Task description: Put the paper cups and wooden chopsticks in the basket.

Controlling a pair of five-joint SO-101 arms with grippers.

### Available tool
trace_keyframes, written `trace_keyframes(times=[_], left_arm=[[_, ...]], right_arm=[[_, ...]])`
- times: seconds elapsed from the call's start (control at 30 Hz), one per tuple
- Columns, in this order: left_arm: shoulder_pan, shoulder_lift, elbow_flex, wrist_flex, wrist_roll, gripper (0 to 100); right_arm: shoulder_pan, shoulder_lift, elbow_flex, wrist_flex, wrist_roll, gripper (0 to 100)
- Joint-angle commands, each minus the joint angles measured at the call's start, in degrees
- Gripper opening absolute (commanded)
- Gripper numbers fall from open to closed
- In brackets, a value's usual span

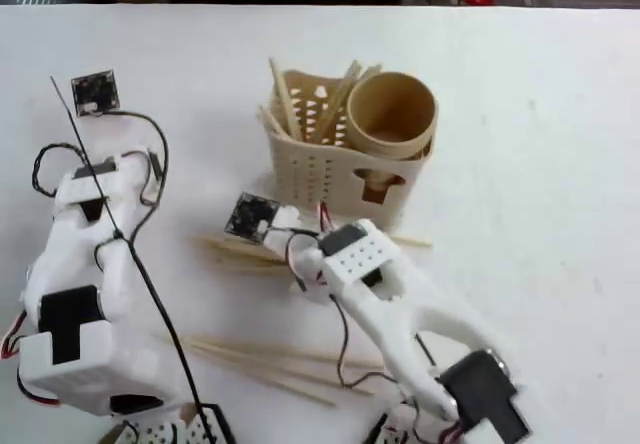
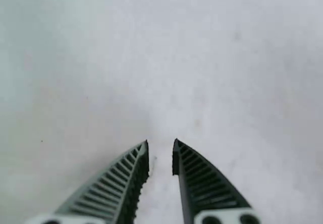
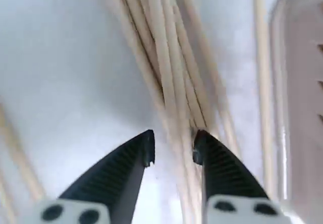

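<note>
White table (image 1: 540,84), high view: basket (image 1: 340,179) holds paper cup (image 1: 392,114). Loose chopsticks (image 1: 235,249) lie just beside basket front, under right arm. I judge right arm nearer.
Left wrist view: left gripper (image 2: 160,156) slightly parted, empty, over bare table.
Right wrist view: right gripper (image 3: 171,151) parted, straddling chopsticks, not pinching. Long axis runs along basket wall.

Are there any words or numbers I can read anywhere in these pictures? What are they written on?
None can be read. The basket, the paper cup and the wooden chopsticks on the table look plain. Any print on the small black board is too small to tell.
</note>
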Motion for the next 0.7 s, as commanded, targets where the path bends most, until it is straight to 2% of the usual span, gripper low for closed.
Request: trace_keyframes(times=[0.0, 0.17, 0.43, 0.57, 0.67], left_arm=[[0.7, -0.4, -1.6, -1.4, -0.7, 10], [0.7, -0.4, -1.7, -1.4, -0.7, 10], [0.7, -0.4, -1.5, -1.4, -0.7, 10], [0.7, -0.4, -1.5, -1.4, -0.7, 10], [0.7, -0.4, -1.6, -1.4, -0.7, 10]], right_arm=[[0.3, -8.3, 0.9, 0.7, 0.5, 13.1], [4.1, -11.5, 0.7, -2.1, 0.1, 13.1], [4.4, 0.8, -0.8, -7.7, 0.5, 13.1], [3.8, 3.4, -1.8, -4.4, 0.6, 12.6], [2.2, 0.7, -1.6, 0.0, 4.3, 12.6]])
